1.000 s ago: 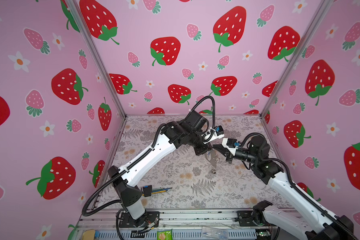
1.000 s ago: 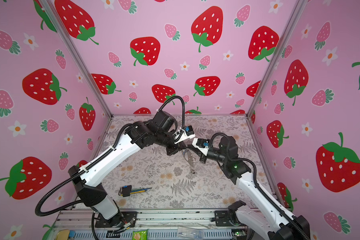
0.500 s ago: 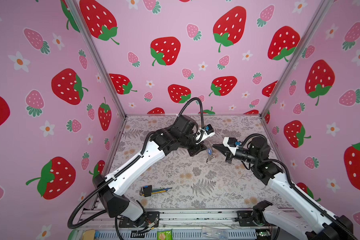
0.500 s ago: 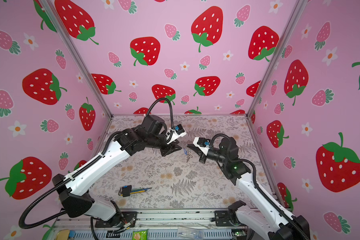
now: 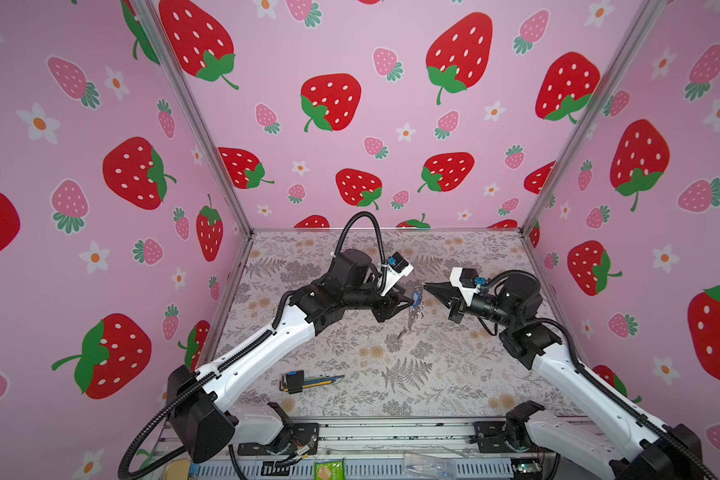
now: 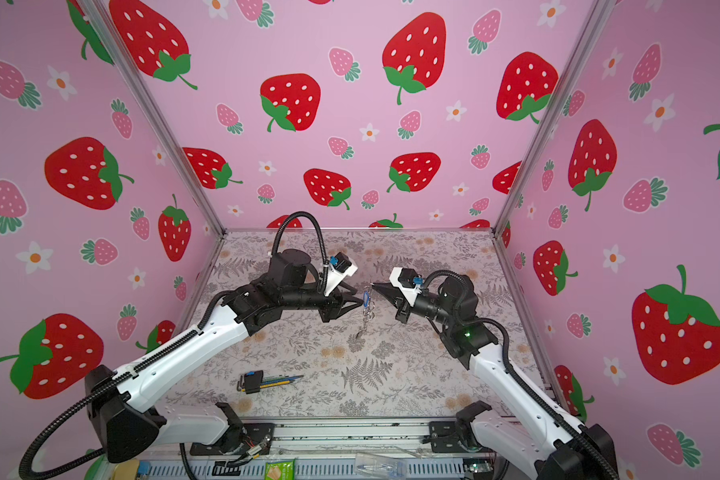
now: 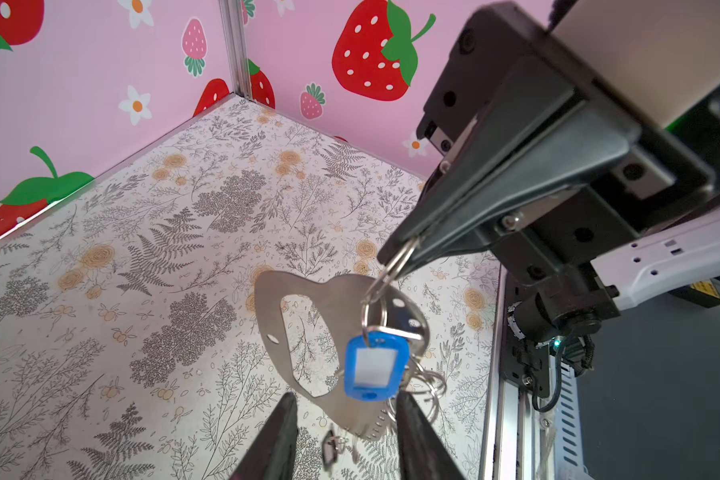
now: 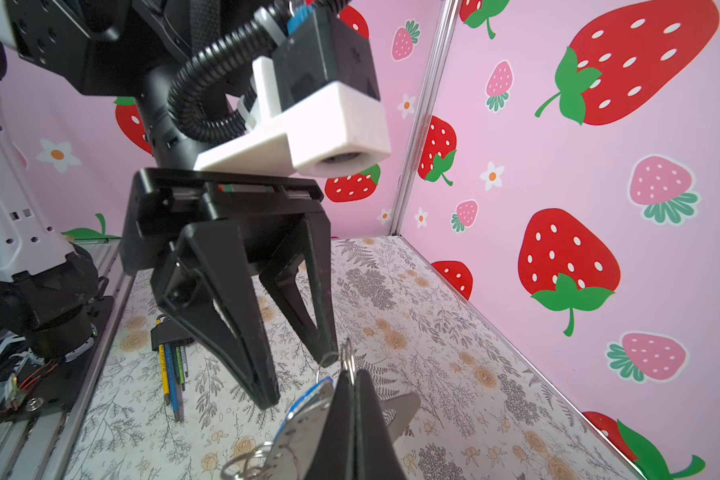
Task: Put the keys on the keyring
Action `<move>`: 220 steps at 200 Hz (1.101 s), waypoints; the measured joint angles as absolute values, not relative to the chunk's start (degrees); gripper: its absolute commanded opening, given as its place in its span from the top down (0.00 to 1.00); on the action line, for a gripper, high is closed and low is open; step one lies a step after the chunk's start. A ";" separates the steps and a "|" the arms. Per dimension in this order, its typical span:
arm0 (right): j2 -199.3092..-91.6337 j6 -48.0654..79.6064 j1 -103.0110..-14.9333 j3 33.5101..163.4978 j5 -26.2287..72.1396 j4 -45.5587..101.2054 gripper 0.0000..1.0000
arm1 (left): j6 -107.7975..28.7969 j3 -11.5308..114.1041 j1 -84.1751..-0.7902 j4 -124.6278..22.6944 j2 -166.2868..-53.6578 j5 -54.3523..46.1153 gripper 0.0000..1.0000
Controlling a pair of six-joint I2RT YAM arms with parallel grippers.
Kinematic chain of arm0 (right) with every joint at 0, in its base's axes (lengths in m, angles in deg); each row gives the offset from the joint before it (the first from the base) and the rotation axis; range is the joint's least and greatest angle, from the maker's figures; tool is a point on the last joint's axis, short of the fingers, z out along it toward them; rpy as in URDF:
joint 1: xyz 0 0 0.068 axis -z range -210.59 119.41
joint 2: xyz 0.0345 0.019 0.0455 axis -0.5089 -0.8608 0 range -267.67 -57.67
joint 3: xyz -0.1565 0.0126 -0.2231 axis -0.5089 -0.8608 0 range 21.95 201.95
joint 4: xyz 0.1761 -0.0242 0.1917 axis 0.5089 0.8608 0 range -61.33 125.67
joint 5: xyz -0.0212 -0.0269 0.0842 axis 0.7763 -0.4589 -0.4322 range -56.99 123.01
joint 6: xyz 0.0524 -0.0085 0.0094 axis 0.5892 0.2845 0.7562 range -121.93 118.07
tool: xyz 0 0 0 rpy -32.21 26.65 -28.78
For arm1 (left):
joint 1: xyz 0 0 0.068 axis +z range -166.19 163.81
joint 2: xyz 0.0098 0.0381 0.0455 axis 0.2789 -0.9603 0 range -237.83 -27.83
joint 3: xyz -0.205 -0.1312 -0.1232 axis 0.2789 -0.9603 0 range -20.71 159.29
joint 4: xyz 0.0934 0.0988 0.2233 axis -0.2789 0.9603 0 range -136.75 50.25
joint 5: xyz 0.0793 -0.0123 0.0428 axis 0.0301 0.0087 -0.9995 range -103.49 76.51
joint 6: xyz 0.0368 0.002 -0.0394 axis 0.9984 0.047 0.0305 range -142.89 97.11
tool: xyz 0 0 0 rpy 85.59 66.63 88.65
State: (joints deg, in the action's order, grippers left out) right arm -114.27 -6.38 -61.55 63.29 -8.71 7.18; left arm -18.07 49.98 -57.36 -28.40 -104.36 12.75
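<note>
Keyring (image 7: 268,316) hangs from right tool (image 7: 389,257); hex-key bundle (image 5: 296,381) lies well apart.

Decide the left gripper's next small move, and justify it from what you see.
Probably ease the left gripper forward, toward the hanging keyring: its jaws stand open either side of the blue tag, gripping nothing, while the right gripper, shut on a metal ring, alone holds it up.

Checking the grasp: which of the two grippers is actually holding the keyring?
The right gripper: its jaws are shut on a metal ring, from which the keyring and blue tag hang. The left gripper stands open beside them.
</note>
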 measured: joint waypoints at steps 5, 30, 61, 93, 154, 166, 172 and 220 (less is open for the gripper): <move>-114.27 -6.20 -61.55 63.29 -8.71 7.00 1.00 | -18.34 49.74 -57.43 -28.86 -104.36 12.75 0.58; -114.27 -5.72 -61.55 63.29 -8.71 6.48 1.00 | -19.63 49.06 -58.10 -31.35 -104.36 12.44 0.58; -114.27 -5.07 -61.55 63.29 -8.68 5.87 1.00 | -20.22 48.74 -60.14 -33.51 -104.36 10.52 0.57; -114.29 -4.74 -61.55 63.29 -8.60 5.56 1.00 | -20.26 48.71 -61.88 -34.61 -104.41 8.51 0.57; -114.27 -4.67 -61.55 63.12 -8.36 5.54 1.00 | -20.19 48.71 -63.24 -35.09 -105.30 7.85 0.58; -114.27 -4.67 -61.55 63.01 -8.36 5.56 1.00 | -20.19 48.71 -63.24 -35.35 -105.30 8.18 0.59; -114.27 -4.67 -61.55 62.99 -8.36 5.56 1.00 | -20.17 48.71 -63.24 -35.41 -105.30 8.33 0.59; -114.27 -4.65 -61.55 62.73 -8.38 5.52 1.00 | -19.58 48.71 -63.24 -35.33 -105.28 9.27 0.62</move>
State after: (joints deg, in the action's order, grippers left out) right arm -114.27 -4.65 -61.55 62.73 -8.38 5.52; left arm -19.58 48.71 -63.24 -35.33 -105.28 9.27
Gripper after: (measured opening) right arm 0.046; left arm 0.392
